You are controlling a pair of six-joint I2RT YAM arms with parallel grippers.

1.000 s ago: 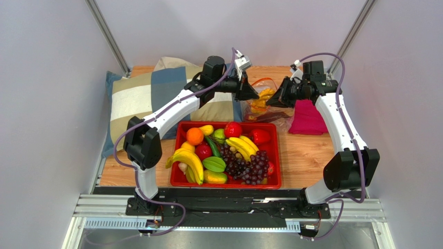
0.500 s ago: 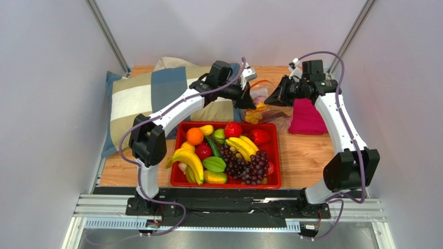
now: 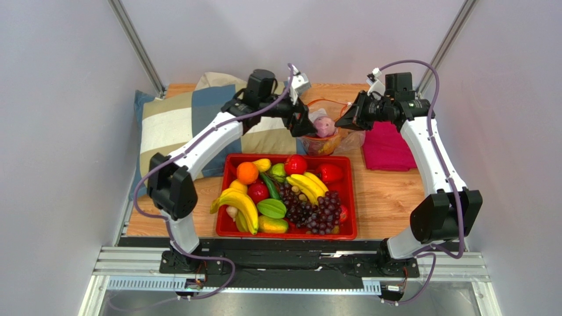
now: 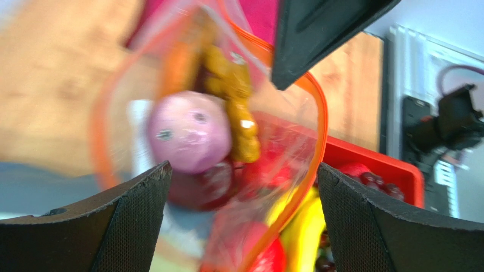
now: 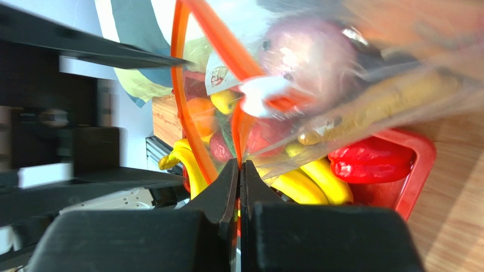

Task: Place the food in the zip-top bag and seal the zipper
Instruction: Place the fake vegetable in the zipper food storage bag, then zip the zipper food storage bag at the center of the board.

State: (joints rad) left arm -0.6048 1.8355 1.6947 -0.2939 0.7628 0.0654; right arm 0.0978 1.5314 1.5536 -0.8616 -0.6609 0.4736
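The clear zip-top bag (image 3: 328,139) hangs open-mouthed behind the red tray. My right gripper (image 3: 339,122) is shut on its orange zipper (image 5: 238,141) and holds the mouth up. Inside the bag lie a pink-purple ball (image 4: 190,139), a lumpy yellow-brown piece (image 4: 241,107) and a dark maroon slice (image 4: 199,190); the pink-purple ball (image 3: 323,126) also shows from above. My left gripper (image 4: 243,170) stands wide open just left of the bag's mouth, nothing between its fingers (image 4: 130,215). The zipper (image 4: 322,130) loops open.
A red tray (image 3: 352,197) of toy fruit sits in front: bananas (image 3: 241,205), grapes (image 3: 316,210), an orange (image 3: 247,172), a red pepper (image 5: 372,160). A folded magenta cloth (image 3: 388,149) lies right of the bag. A checked pillow (image 3: 191,122) lies under the left arm.
My left gripper has opened and drawn back to the left. The yellow-brown piece it held now lies in the bag. The right gripper keeps its hold on the zipper.
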